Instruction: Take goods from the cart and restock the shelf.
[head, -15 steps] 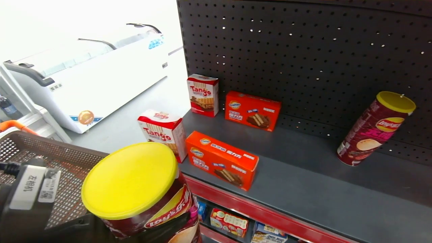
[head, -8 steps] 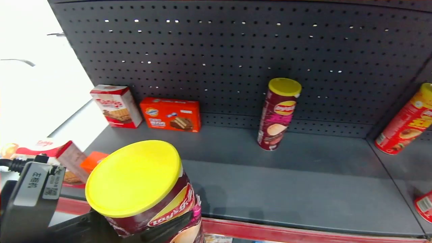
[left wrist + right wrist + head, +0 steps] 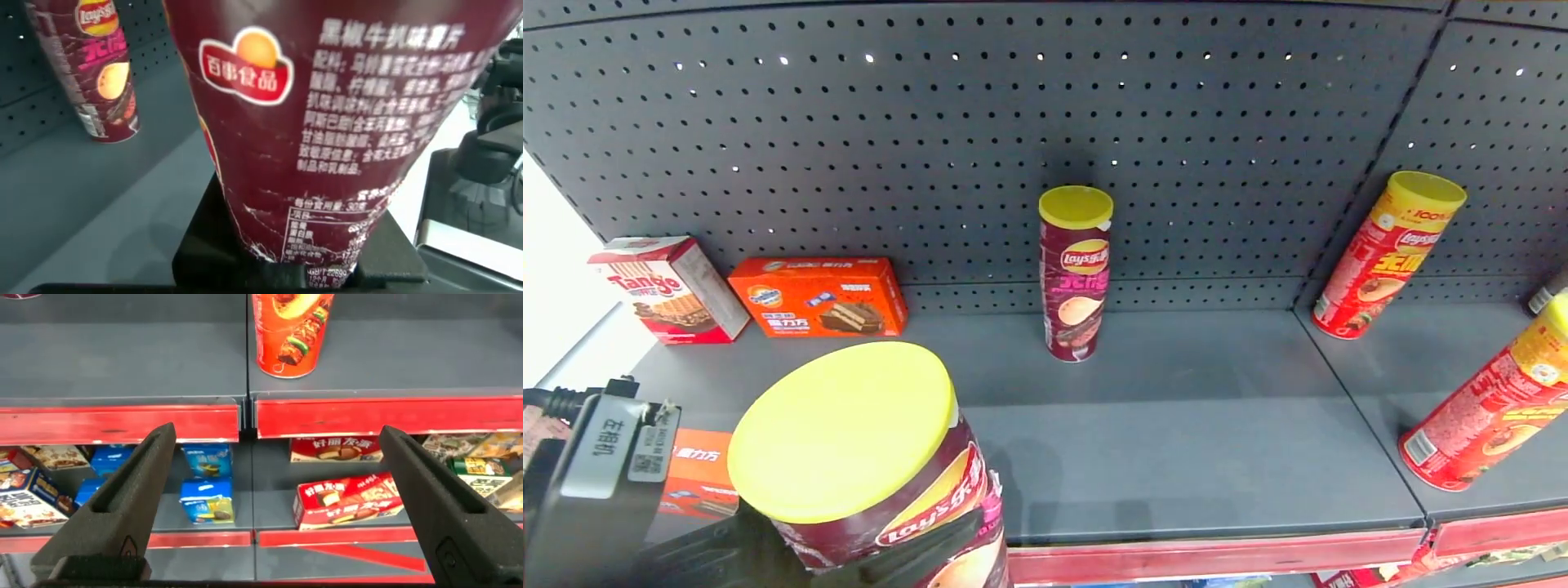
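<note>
**Left gripper holds a maroon chip can in front of the shelf**

Head view: the left gripper (image 3: 841, 551) is clamped on a maroon chip can (image 3: 866, 457) with a yellow lid. The can is upright at the near left, just before the front edge of the shelf (image 3: 1176, 425). On the shelf a second maroon can (image 3: 1076, 273) stands against the pegboard back. A wafer box (image 3: 666, 287) and an orange box (image 3: 818, 297) sit to its left, and red cans (image 3: 1388, 253) to its right.

Left wrist view: the dark fingers grip the maroon chip can (image 3: 327, 122) low on its body, and the second maroon can (image 3: 102, 73) stands farther off on the shelf.

Right wrist view: the right gripper (image 3: 290, 506) has its fingers spread wide apart, holding nothing, and faces the shelf's red front strip. A red can (image 3: 288, 335) stands above the strip, and boxed goods (image 3: 347, 498) lie on the lower shelf
</note>
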